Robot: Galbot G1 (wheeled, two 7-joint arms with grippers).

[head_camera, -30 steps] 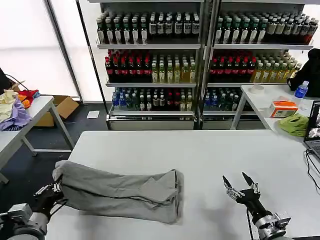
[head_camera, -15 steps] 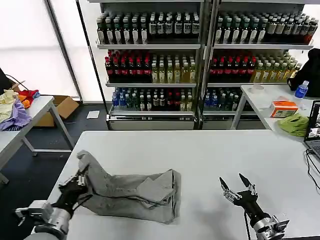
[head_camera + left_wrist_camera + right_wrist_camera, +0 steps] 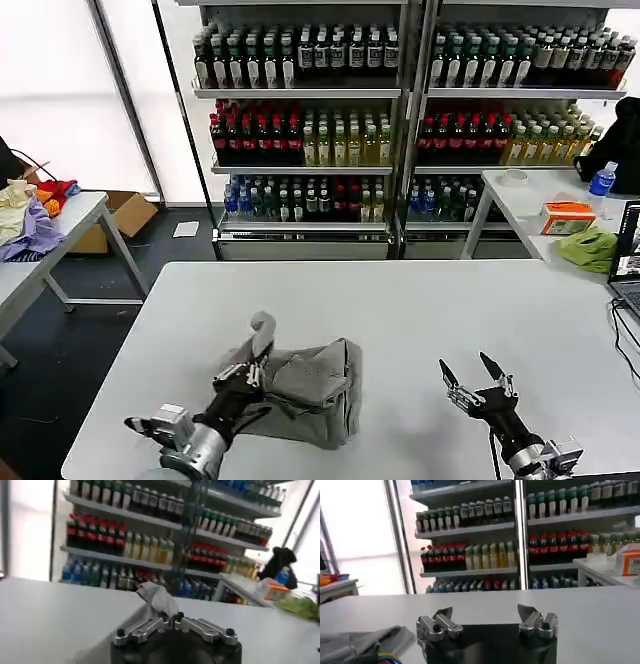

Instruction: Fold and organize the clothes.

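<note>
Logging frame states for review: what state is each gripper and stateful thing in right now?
Light grey cotton shirt: bunched on the white table, one end lifted and folded over.
Left gripper: shut on the shirt's end, above the pile.
Right gripper: open, holding nothing, over the table's near right.

A light grey shirt, soft and crumpled, folded over into a small lumpy bundle near the front edge of the white table, a bit left of the middle. One end pulled up into a little peak above the rest, pinched at its tip, with the cloth under it hanging in loose folds. In the right wrist view, a grey edge of the same shirt lying flat on the table, with a few coloured wires of the left arm showing in front of it.
</note>
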